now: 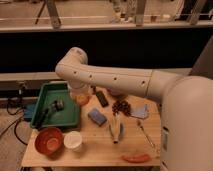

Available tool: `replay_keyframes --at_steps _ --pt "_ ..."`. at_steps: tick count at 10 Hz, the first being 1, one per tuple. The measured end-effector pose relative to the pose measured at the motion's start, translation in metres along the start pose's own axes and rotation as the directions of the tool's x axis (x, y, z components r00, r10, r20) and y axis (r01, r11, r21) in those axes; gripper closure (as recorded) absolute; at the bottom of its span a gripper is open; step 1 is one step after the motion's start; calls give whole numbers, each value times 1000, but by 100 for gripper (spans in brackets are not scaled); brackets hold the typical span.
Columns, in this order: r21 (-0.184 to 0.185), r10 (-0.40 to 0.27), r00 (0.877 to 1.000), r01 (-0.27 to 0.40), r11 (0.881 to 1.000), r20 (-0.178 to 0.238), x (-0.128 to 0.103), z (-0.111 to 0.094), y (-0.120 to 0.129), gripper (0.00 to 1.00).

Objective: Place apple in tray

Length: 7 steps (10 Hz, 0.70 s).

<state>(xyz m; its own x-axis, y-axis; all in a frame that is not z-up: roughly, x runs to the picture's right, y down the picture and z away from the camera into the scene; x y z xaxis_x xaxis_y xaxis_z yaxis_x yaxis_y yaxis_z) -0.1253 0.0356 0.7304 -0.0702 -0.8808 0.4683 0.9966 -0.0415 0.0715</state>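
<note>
The apple, small and orange-yellow, hangs just over the right rim of the green tray at the table's left. My gripper comes down from the white arm's elbow directly onto the apple and is starting to open. The arm hides most of the gripper. A dark utensil with a round head lies inside the tray.
In front of the tray stand a reddish-brown bowl and a white cup. To the right lie a black object, a blue sponge, a dark red cluster, a banana, a metal utensil and a carrot.
</note>
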Motion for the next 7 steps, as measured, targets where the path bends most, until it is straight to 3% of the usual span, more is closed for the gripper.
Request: replay_keyframes --at_steps 6,7 --pt "0 -75 997 75 997 -16 17 17 -39 23" --pt "0 -87 996 87 996 -18 18 18 -45 20"
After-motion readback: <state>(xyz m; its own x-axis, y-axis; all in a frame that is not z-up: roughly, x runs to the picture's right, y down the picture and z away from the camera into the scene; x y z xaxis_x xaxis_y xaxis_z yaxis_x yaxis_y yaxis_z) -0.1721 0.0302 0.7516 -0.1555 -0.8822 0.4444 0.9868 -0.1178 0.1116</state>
